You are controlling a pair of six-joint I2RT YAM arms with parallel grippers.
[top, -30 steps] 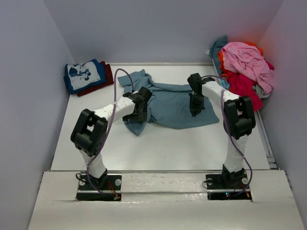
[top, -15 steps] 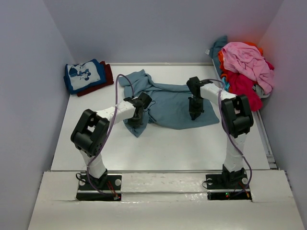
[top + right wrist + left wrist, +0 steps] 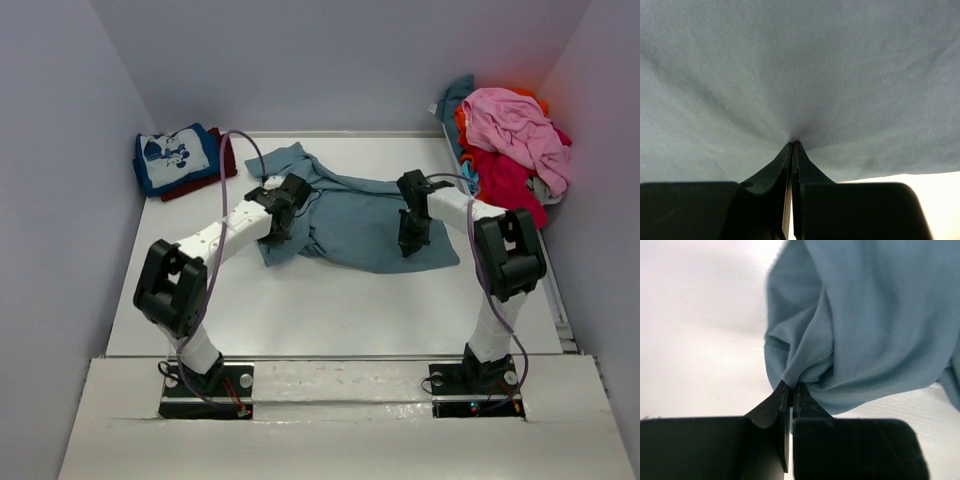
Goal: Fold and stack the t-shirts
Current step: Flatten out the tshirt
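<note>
A plain slate-blue t-shirt [image 3: 350, 215] lies rumpled across the middle of the table. My left gripper [image 3: 278, 232] is shut on a bunched fold at its left side, and the cloth [image 3: 860, 325] hangs gathered from the tips [image 3: 791, 386]. My right gripper [image 3: 411, 243] is shut on the shirt's right part, where the fabric [image 3: 800, 70] puckers at the tips [image 3: 793, 144]. A folded blue t-shirt with white cartoon print [image 3: 176, 156] sits on a dark red one [image 3: 226, 158] at the back left.
A loose heap of t-shirts rests at the back right: pink [image 3: 515, 125], red [image 3: 510, 178], orange [image 3: 461, 122] and teal [image 3: 456, 96]. Grey walls [image 3: 60, 150] close in the table on the left, back and right.
The left gripper closed on the shirt's left fold and moved toward the back left, pulling the cloth with it. The right gripper closed fully on the right part and shifted slightly toward the front.
</note>
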